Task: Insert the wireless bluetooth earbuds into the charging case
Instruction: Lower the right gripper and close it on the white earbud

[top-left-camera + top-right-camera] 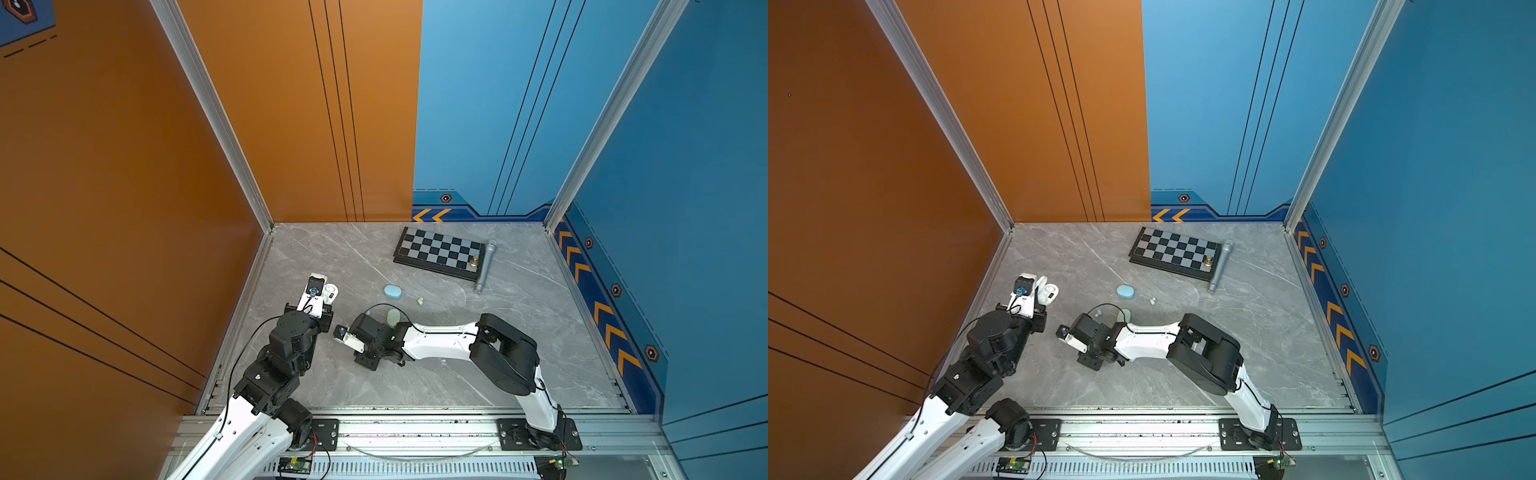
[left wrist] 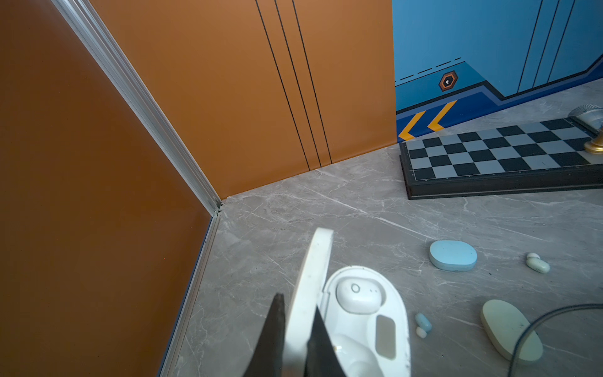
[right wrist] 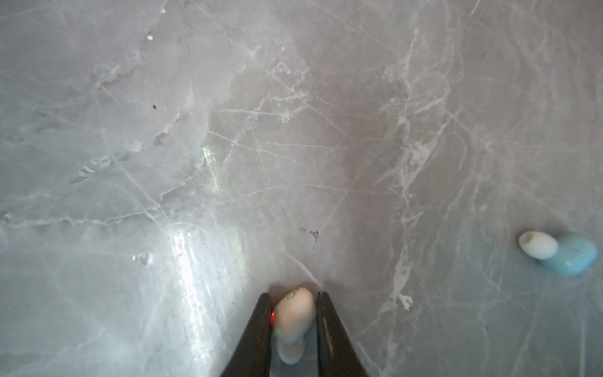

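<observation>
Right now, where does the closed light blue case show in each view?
In both top views: light blue case just in front of the chessboard's left corner.
Left wrist: between the chessboard and the pale green case, at.
Right wrist: not in it.
Shared landmark: the chessboard, absent only from the right wrist view.

Grey marble with white veins on the table (image 1: pixel 332 257); black-and-grey checks on the chessboard (image 1: pixel 440 249); gold chess piece (image 1: pixel 474 261); white case (image 2: pixel 365 313), light blue case (image 1: pixel 392 291), pale green case (image 2: pixel 509 329); white earbud (image 3: pixel 293 310), blue earbud (image 3: pixel 571 253).
</observation>
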